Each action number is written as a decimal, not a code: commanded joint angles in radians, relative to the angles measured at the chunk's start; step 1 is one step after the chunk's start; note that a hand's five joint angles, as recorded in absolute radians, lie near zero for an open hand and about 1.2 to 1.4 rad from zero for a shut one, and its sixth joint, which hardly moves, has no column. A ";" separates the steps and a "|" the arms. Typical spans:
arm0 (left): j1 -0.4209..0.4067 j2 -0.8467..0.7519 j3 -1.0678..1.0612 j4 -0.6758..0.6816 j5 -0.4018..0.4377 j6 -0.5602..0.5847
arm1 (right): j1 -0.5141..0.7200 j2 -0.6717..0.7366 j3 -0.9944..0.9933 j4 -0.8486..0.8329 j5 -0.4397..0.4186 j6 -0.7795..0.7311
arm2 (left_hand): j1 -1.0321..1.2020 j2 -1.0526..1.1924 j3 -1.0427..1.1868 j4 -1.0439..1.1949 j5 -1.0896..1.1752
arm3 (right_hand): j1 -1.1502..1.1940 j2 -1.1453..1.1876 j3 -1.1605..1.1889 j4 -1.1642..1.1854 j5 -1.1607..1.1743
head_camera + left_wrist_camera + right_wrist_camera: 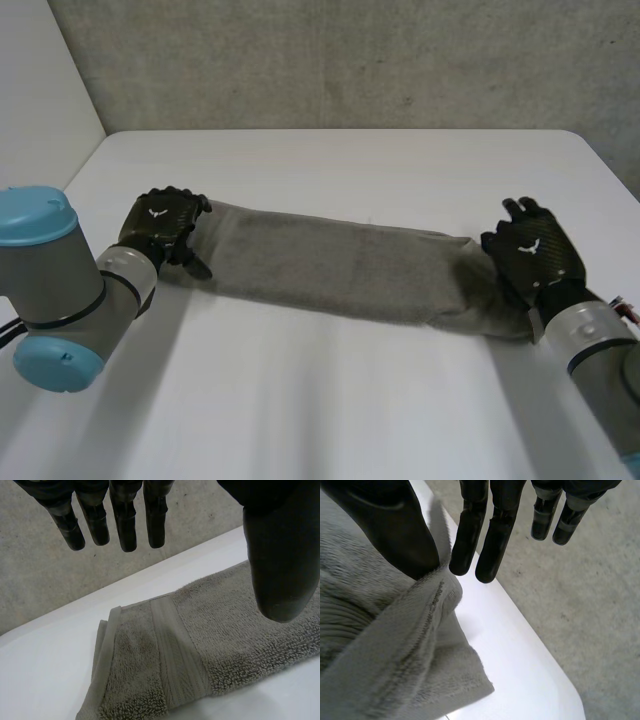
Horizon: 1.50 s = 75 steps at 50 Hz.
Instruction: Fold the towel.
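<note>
A grey-brown towel (340,265), folded into a long strip, lies across the white table (350,170) from left to right. My left hand (160,225) hovers over the strip's left end. In the left wrist view its fingers (125,520) are straight and its thumb (282,565) stands apart above the towel's banded end (170,650), holding nothing. My right hand (530,250) is at the right end. There the thumb (395,530) rests against a raised edge of the towel (432,597).
A grey concrete wall (350,60) stands behind the table. The table's far edge (520,645) runs well behind the towel, with the wall beyond it. Bare tabletop lies in front of the towel (330,400).
</note>
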 commanded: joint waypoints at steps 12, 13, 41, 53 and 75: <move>0.007 0.003 -0.005 0.000 0.000 0.000 | -0.199 0.162 -0.189 0.272 -0.163 0.172 | -0.040 -0.048 -0.038 -0.047 -0.032 | 0.295 0.307 0.015 0.028 0.302; 0.007 0.003 -0.005 0.000 0.000 0.000 | -0.199 0.162 -0.189 0.272 -0.163 0.172 | -0.040 -0.048 -0.038 -0.047 -0.032 | 0.295 0.307 0.015 0.028 0.302; 0.006 0.000 -0.006 0.000 0.000 0.000 | -0.235 0.256 -0.410 0.306 -0.146 0.298 | -0.045 -0.054 -0.038 -0.047 -0.037 | 0.295 0.307 0.015 0.028 0.302; 0.009 0.000 -0.008 0.004 0.000 0.000 | -0.288 0.262 -0.421 0.308 -0.115 0.306 | -0.051 -0.060 -0.038 -0.047 -0.043 | 0.295 0.307 0.015 0.028 0.302; 0.007 -0.003 -0.008 0.005 0.000 0.000 | -0.291 0.336 -0.448 0.303 -0.077 0.306 | -0.060 -0.069 -0.038 -0.047 -0.052 | -0.538 -0.526 0.015 0.028 -0.531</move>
